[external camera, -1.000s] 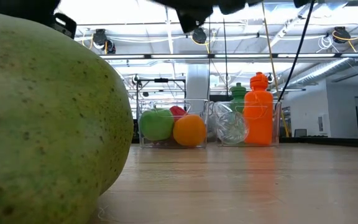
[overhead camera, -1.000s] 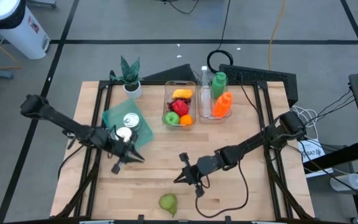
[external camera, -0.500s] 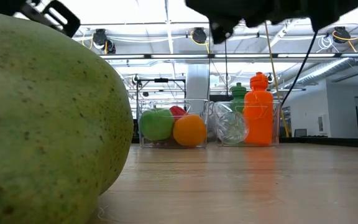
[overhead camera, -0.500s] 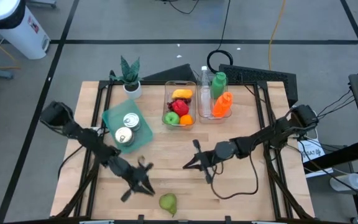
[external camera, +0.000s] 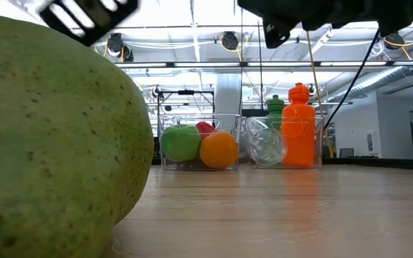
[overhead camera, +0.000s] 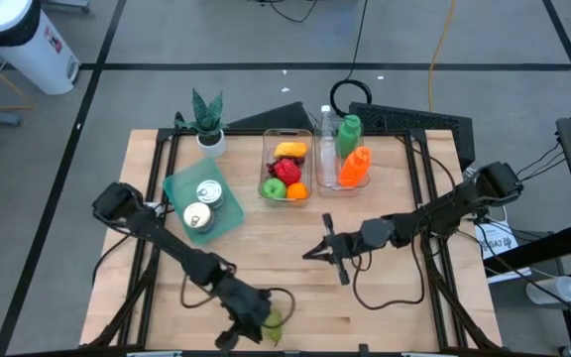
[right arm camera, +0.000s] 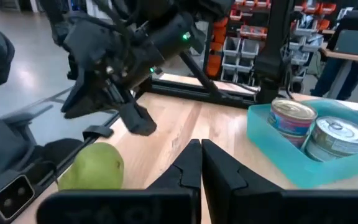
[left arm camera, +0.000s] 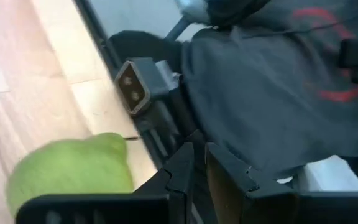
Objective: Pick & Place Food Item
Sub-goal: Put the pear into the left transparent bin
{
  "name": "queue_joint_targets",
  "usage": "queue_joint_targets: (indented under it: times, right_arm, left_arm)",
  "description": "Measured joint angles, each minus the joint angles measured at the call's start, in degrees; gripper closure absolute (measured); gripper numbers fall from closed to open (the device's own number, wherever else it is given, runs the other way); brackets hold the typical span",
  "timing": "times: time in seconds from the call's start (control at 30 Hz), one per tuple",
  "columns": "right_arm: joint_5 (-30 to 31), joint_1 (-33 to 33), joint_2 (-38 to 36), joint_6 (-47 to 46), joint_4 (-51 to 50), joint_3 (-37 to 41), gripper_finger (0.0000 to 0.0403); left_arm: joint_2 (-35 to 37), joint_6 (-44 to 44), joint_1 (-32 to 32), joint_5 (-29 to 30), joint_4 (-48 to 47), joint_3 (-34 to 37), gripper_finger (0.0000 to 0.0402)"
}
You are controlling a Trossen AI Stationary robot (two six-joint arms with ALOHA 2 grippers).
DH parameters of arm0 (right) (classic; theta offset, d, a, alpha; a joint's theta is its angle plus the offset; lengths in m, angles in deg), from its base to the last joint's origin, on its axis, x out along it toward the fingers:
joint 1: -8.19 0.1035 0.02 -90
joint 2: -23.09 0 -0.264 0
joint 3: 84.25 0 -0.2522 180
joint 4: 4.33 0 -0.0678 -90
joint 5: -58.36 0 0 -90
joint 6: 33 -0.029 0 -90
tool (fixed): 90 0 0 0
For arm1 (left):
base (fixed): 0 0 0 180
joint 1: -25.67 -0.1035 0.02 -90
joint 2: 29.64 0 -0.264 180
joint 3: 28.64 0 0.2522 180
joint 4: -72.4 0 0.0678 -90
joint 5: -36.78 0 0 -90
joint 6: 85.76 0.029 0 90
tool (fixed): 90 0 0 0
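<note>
Text check | nothing legible anywhere | can labels [right arm camera: 294,116] too blurred to read | red mark on white bin [overhead camera: 56,45] unreadable | paper [overhead camera: 497,241] at table edge too small

A yellow-green pear with fine brown speckles [external camera: 49,136] lies on the pale blond wooden slat table [overhead camera: 385,317], whose frame is black. A clear plastic bin [overhead camera: 286,169] holds a green apple [overhead camera: 272,186], a round orange fruit [overhead camera: 296,190], a red fruit [overhead camera: 285,170] and a yellow one [overhead camera: 288,150], while the clear bin beside it [overhead camera: 343,159] holds an orange bottle [overhead camera: 354,168], a green bottle [overhead camera: 349,131] and a clear bottle with a white cap [overhead camera: 326,139]. A teal square tray [overhead camera: 228,213] carries two silver-topped tin cans [overhead camera: 202,203], and a grey-green leafy plant stands in a white pot [overhead camera: 207,124]; both arms are black.
</note>
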Motion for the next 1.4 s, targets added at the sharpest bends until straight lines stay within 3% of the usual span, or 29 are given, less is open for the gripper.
queue_joint_targets:
  times: [0.2, 0.6, 0.83, 1.13, 1.4]
  right_arm:
    - [0.0, 0.0, 0.0, -0.8, 0.0, 0.0, 0.0401]
    - [-0.4, 0.6, -2.0, -1.7, -0.6, 0.0, 0.0399]
    - [-0.4, 0.8, -2.1, -2.7, -3.3, 0.0, 0.0399]
    - [-0.4, 1.6, -2.1, -3.5, -6.6, 0.1, 0.0399]
    - [-0.3, 3.8, -2.1, -3.5, -11.1, 0.0, 0.0399]
  left_arm:
    - [-5.1, -1.1, -2.3, -0.1, -3.7, -5.3, 0.0351]
    - [-6.8, -4.2, 0.5, 0.2, -5.8, -5.5, 0.0351]
    - [-9.2, -4.8, -0.8, 7.9, -8.4, -5.5, 0.0351]
    - [-10.8, -1.7, -7.8, 17.5, -9.2, -5.5, 0.0351]
    - [-10.6, 8.0, -13.2, 18.7, -4.7, -5.5, 0.0350]
